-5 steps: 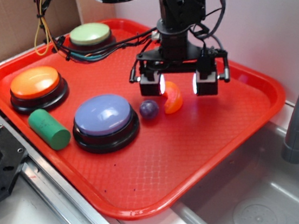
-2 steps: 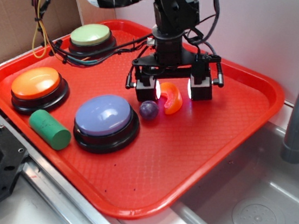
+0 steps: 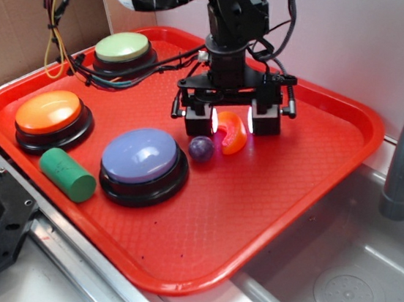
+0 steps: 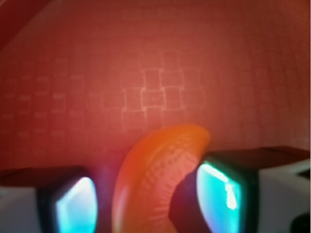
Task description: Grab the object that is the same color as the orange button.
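Setting: red tray (image 3: 310,172) on a counter beside a steel sink (image 3: 347,287), cardboard behind on the left, pale wall behind on the right.
Orange slice: the small glossy orange crescent (image 3: 232,133) lies on the tray near its middle, between the two fingers of the gripper (image 3: 231,119); in the wrist view the crescent (image 4: 155,179) fills the gap, close to the right pad (image 4: 218,191) and a little off the left pad.
Gripper: jaws part-way in around the slice, not yet pressing it from both sides as far as can be seen; whether the right pad touches is unclear.
Progress: the reach and lowering look done; left are the squeeze and the lift.
Arm: comes down from the back of the tray, wrist pointing straight down, fingers low to the tray floor.
Neighbours: purple ball (image 3: 201,148) just beside the slice on its left; lavender button (image 3: 144,163) next to the ball.
Farther out: orange button (image 3: 48,117) at the tray's left edge, green cylinder (image 3: 67,173) in front of it, pale green button (image 3: 123,51) at the back.
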`<state>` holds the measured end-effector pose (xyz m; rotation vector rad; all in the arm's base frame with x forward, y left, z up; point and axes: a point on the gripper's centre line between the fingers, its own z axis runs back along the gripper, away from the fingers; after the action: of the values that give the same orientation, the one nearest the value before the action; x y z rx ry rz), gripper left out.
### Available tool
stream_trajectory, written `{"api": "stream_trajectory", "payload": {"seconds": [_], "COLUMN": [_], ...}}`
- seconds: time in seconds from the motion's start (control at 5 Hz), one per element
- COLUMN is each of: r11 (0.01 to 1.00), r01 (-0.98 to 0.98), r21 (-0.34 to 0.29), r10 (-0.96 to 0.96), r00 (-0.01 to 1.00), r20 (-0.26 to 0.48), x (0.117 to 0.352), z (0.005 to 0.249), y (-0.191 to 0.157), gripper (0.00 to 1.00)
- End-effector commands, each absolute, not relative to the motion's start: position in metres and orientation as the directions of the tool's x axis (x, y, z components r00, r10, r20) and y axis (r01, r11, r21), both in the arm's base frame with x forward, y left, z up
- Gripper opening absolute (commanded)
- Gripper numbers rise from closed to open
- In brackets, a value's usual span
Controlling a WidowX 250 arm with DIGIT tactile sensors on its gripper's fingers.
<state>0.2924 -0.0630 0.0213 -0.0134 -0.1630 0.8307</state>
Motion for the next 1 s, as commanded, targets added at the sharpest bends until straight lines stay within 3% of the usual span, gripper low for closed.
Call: {"api": "stream_trajectory", "payload": {"seconds": [0.0,0.2,0.4,0.8], "r11": [0.654,0.695,0.726,0.903], "r01": [-0.751,-0.716,-0.686,-0.427], "r21": [-0.086,-0.06,-0.049,0.047], "r10": [0.754,0.718,0.687,0.425], "r00": [0.639,0.687,0.72,0.904], "r20": [0.15,0.114,0.098,0.046], "x": [0.297,0.299,0.3,0.303], "z": [0.026,0.027,0.042,0.107], "y": [-0.051,-0.049,-0.044,-0.029], "gripper": [0.0,0.0,0.0,0.0]}}
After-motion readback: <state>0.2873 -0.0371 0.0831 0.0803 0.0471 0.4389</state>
